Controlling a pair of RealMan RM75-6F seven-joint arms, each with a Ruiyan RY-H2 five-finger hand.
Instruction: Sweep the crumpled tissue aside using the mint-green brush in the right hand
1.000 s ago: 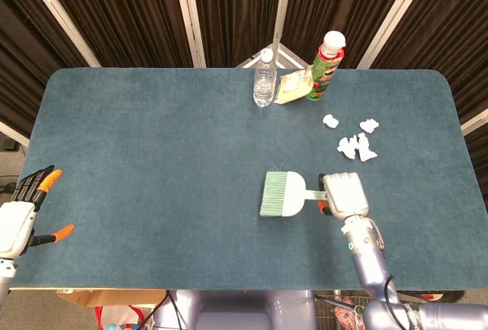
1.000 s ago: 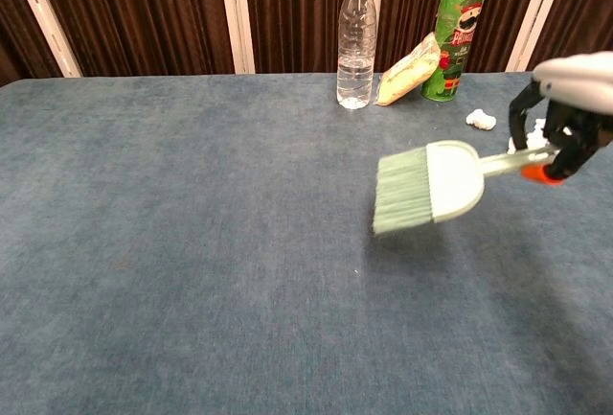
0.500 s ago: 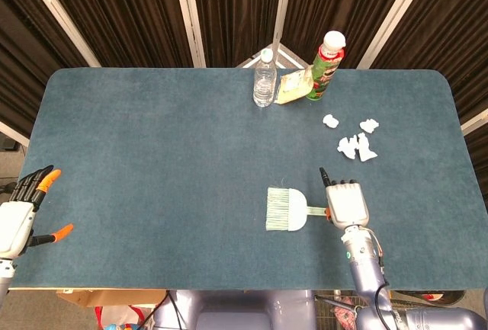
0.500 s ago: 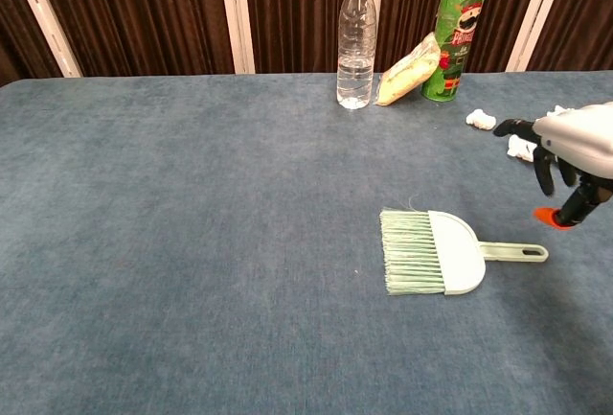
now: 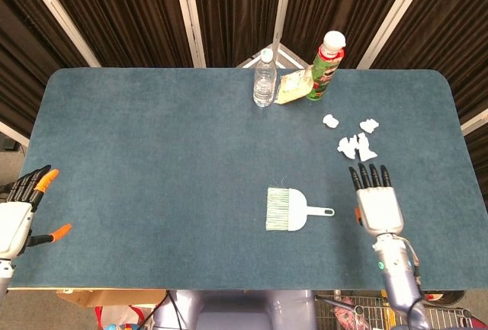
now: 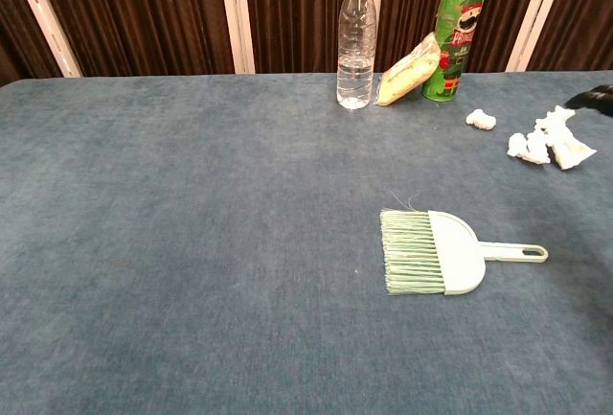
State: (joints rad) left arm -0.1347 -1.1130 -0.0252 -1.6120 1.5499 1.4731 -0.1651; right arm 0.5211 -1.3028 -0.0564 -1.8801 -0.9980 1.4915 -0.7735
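The table (image 5: 152, 162) was a wide rounded-corner rectangle covered in blue-grey felt-like cloth, and most of its left and middle stretch lay bare. Along the far edge stood a clear plastic water bottle (image 5: 264, 78), a green snack can (image 5: 325, 65) with a white cap, and between them a small yellowish packet (image 5: 291, 88) leaning toward the can.

The mint-green brush (image 5: 287, 209) lay flat on the cloth toward the right of the near half, untouched by either hand. Its long axis ran left to right: the pale green bristles (image 6: 413, 251) fanned toward the left, the smooth plastic back narrowed into a thin handle (image 6: 514, 252) with a hanging hole, pointing right.

The crumpled tissue (image 5: 356, 145) sat in several small white wads (image 6: 541, 142) farther back and to the right of the brush, well apart from it, with open cloth on every side.

The right hand (image 5: 377, 200) hovered just right of the brush handle, palm down, fingers straight and close side by side, pointing toward the tissue and holding nothing. The left hand (image 5: 21, 212) hung at the table's near left edge, its dark, orange-tipped fingers spread and empty.
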